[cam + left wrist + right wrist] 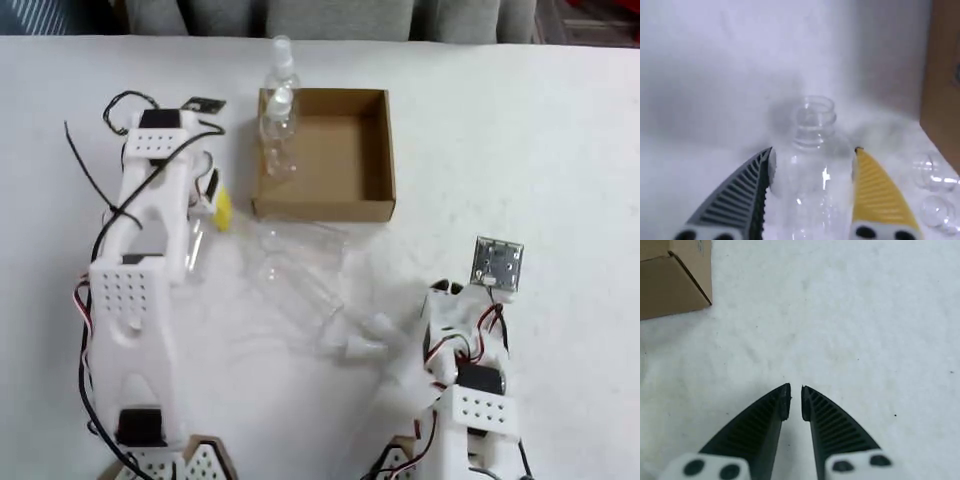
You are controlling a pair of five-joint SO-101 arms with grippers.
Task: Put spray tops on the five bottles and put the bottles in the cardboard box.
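My left gripper (812, 167) is shut on a clear bottle (813, 150) with no top, its black and yellow fingers pressed to either side of the body. From above, that bottle (195, 245) is beside the left arm, left of the cardboard box (375, 150). Two bottles with spray tops (280, 110) lie along the box's left side, one poking over its far edge. Loose clear bottles (305, 270) lie in front of the box, with white spray tops (362, 338) nearer the right arm (460, 325). My right gripper (795, 402) is shut over bare table, holding nothing.
The box's brown wall (942, 75) stands close to the left gripper, with loose clear bottles (935, 187) at its foot. A box corner (675, 280) lies ahead of the right gripper. Black cables (95, 185) trail beside the left arm.
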